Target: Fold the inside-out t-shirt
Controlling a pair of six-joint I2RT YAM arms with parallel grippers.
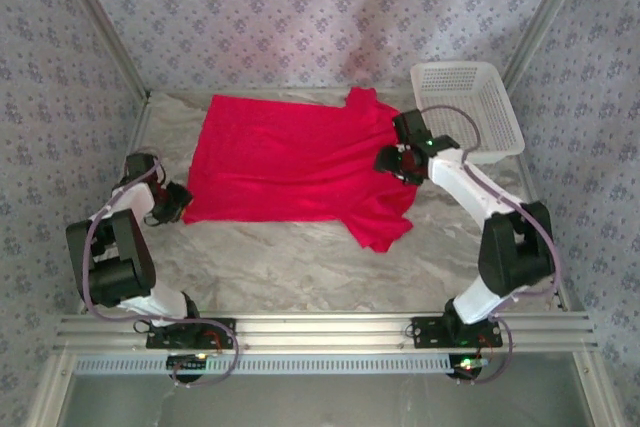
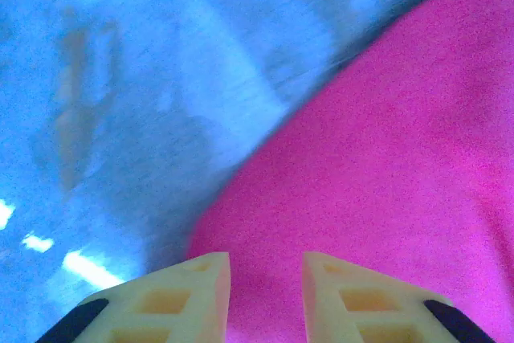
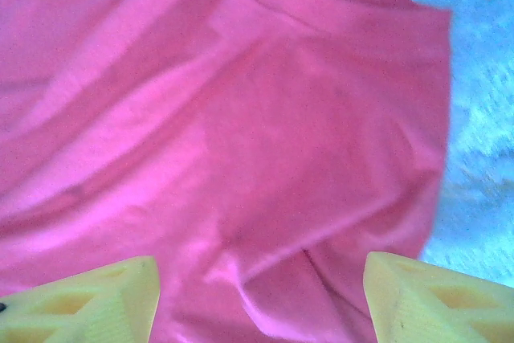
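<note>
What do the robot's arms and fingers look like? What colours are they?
The left arm and right arm are both built from chunky black and white parts, each with a thin cable looping alongside. The left fingers and right fingers are pale yellow wedges with hollow cut-outs.

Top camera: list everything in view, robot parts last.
t-shirt: 1, red, spread flat mid-table
basket: 1, white mesh, far right corner
table: 1, grey marbled cover, under everything
walls: patterned grey, around the table
left gripper: 1, dark, nearly shut, at the t-shirt's near-left corner
right gripper: 1, dark, open, over the t-shirt's right side, beside the basket
</note>
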